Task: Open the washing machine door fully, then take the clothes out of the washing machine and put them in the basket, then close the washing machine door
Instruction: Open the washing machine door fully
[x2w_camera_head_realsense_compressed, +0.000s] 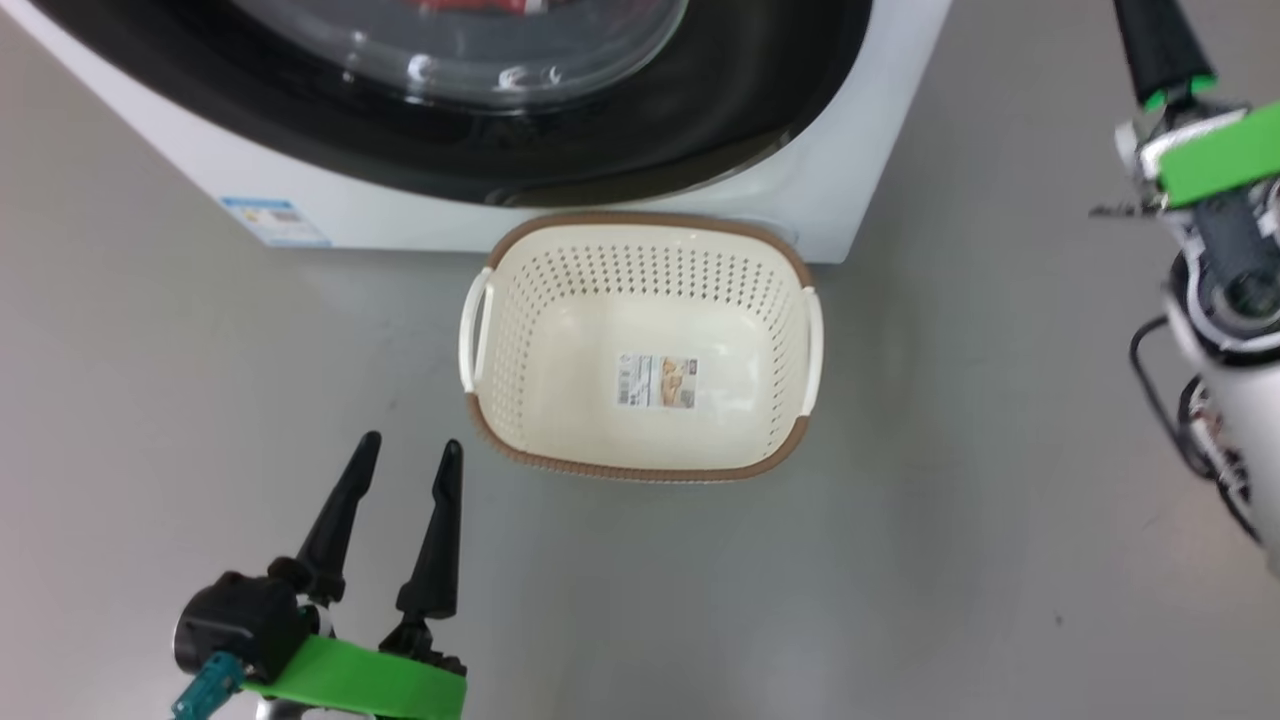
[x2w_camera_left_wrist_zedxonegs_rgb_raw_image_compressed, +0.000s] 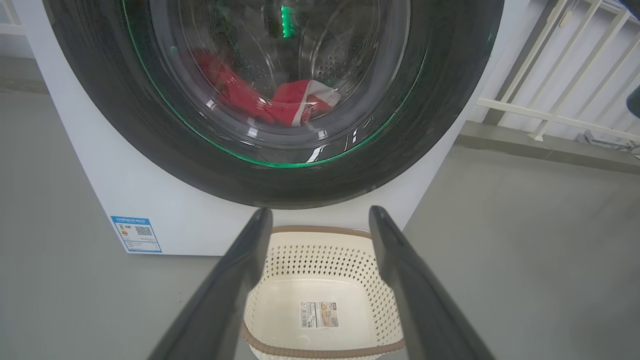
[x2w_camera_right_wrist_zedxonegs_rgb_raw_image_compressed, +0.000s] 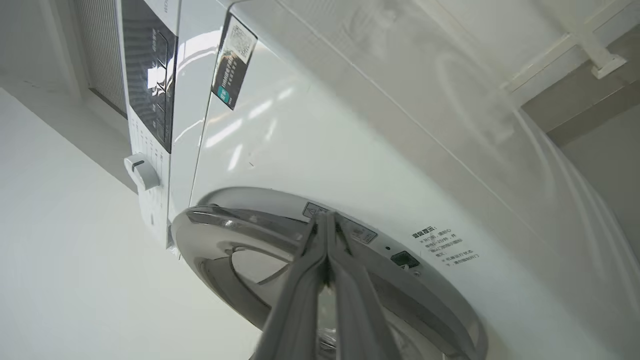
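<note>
The washing machine door (x2w_camera_left_wrist_zedxonegs_rgb_raw_image_compressed: 440, 125) stands slightly ajar over the clothes (x2w_camera_left_wrist_zedxonegs_rgb_raw_image_compressed: 295, 100), and the right gripper (x2w_camera_right_wrist_zedxonegs_rgb_raw_image_compressed: 326, 222), jaws pressed together on nothing visible, points at its silvery edge, far nearer than the left gripper (x2w_camera_head_realsense_compressed: 411, 442), jaws spread and empty, low near the basket (x2w_camera_head_realsense_compressed: 640, 218).

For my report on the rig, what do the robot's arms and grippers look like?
Left gripper: two long black tapered fingers, a round black housing, a bright green band, a small teal plug. Right gripper: the same dark fingers and a green band; its pale forearm carries loose black cables.
</note>
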